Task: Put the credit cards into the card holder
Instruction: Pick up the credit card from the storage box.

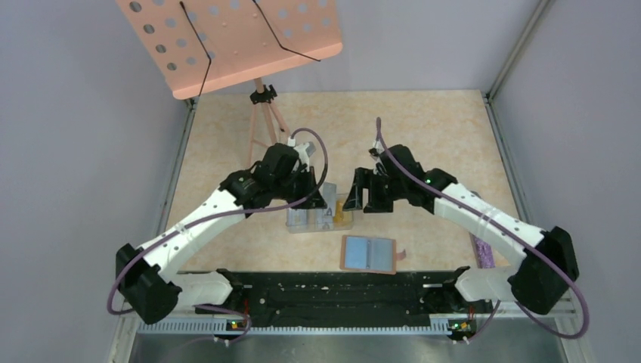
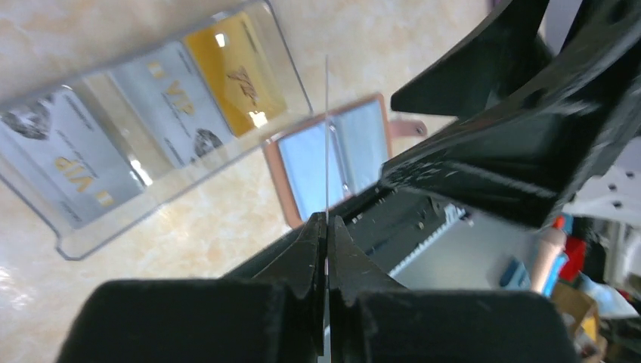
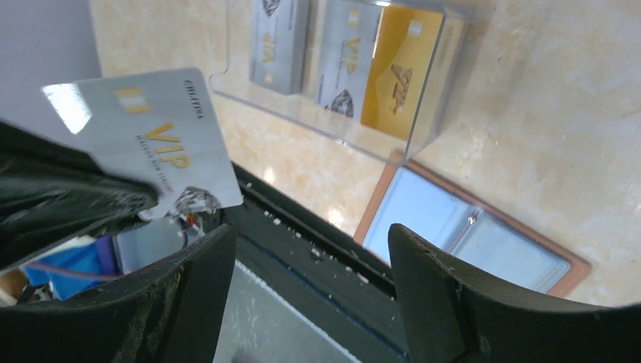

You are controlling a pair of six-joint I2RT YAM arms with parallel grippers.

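Left claw (image 2: 326, 221) pinches a grey VIP card (image 3: 151, 144); right claw (image 3: 310, 242) stands open and empty.
The pinched card shows edge-on at mid-frame in the left wrist view. The other credit cards (image 3: 355, 68) lie in a clear box (image 1: 302, 225) at the centre of the bench (image 1: 423, 128). The card holder (image 1: 369, 254) lies open below and right of the box, apart from it.

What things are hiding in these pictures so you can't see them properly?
- Left wrist view: the silver-grey plastic VIP card, pinched in the left gripper, shows only its thin edge; its face is turned away.
- Top view: the left gripper covers part of the clear plastic box, so what lies inside cannot be counted.
- Right wrist view: the open right gripper hides part of the brown folding card holder.
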